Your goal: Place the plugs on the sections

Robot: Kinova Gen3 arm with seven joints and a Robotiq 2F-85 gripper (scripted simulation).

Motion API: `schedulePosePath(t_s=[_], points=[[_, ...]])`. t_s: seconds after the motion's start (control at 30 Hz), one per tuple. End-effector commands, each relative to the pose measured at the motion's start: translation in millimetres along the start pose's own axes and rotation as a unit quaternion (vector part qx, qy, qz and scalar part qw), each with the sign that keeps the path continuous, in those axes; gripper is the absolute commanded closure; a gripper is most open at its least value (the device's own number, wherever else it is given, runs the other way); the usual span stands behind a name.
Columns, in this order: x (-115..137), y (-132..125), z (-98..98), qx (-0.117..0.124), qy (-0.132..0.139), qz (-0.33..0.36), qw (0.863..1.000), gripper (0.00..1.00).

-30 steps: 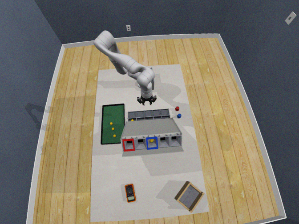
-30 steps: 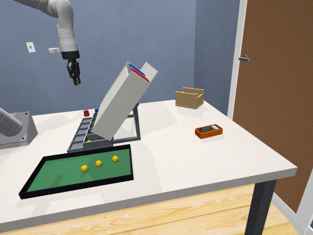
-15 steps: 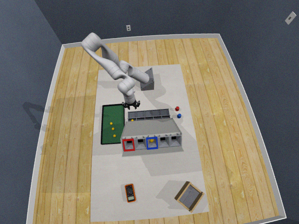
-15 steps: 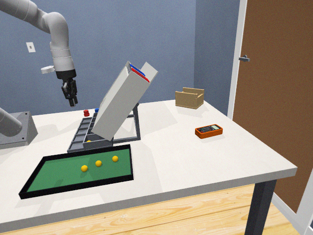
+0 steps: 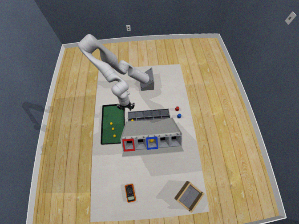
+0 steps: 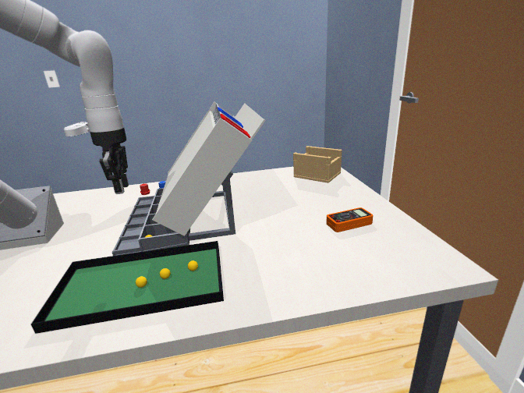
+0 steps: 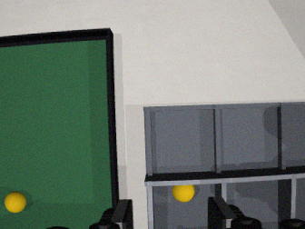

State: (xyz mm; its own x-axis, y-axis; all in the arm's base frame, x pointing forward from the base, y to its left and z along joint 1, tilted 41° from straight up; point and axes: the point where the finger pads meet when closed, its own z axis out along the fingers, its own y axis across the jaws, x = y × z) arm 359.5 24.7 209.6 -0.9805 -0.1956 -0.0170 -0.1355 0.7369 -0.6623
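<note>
Grey gripper (image 6: 119, 185): hangs from the arm above the table, over the end of the divided tray nearest the green tray; fingers partly apart, nothing between them.
Red plug (image 5: 177, 108): stands on the table just past the far end of the divided tray (image 5: 147, 114) from the gripper, touching nothing.
Blue plug (image 5: 179, 115): on the table just beside the red one, slightly nearer the cover.
Divided tray: grey, a row of sections; one yellow marble (image 7: 183, 193) lies in the end section closest to the green tray.
Green tray (image 6: 126, 284): black rim, three yellow marbles (image 6: 164, 273) lying loose in a row inside.
Cover (image 6: 203, 169): grey slanted box on a stand, its low end over the divided tray.
Funnels: the red-banded funnel (image 5: 128, 145) is at the end on the green tray's side; the blue-banded funnel (image 5: 151, 142) is two places along and has a yellow marble sitting in it.
Meter (image 6: 349, 219): orange, lying flat, well apart from the rest.
Wooden box (image 6: 317, 164): at the table's far corner.
</note>
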Motion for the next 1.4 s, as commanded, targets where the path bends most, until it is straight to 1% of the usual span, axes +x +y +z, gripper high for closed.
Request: schedulePosePath(t_s=[0.0,0.03,0.1,0.13,0.23,0.27,0.57,0.6,1.13,1.17,1.23,1.27,1.37], points=[[-2.1,-0.6,0.7,-0.002,-0.004,-0.004,1.000,0.50],[-18.0,-65.6,15.9,0.000,-0.001,0.000,1.000,0.50],[-19.9,-72.7,17.7,0.000,-0.001,0.000,1.000,0.50],[-22.9,-84.8,20.8,0.000,-0.001,0.000,1.000,0.50],[-35.5,-132.2,32.4,0.000,-0.001,0.000,1.000,0.50],[-38.2,-140.5,34.4,0.000,-0.001,0.000,1.000,0.50],[-38.2,-140.5,34.4,0.000,-0.001,0.000,1.000,0.50],[-47.6,-174.0,41.7,-0.007,-0.010,-0.004,1.000,0.50],[-47.6,-174.0,41.7,-0.007,-0.010,-0.004,1.000,0.50],[-47.3,-173.6,112.1,-0.006,-0.009,-0.004,1.000,0.50],[-48.0,-173.6,115.7,-0.006,-0.009,-0.004,1.000,0.50],[-48.5,-173.3,121.5,-0.006,-0.009,-0.004,1.000,0.50],[-49.0,-172.9,148.1,-0.006,-0.009,-0.004,1.000,0.50]])
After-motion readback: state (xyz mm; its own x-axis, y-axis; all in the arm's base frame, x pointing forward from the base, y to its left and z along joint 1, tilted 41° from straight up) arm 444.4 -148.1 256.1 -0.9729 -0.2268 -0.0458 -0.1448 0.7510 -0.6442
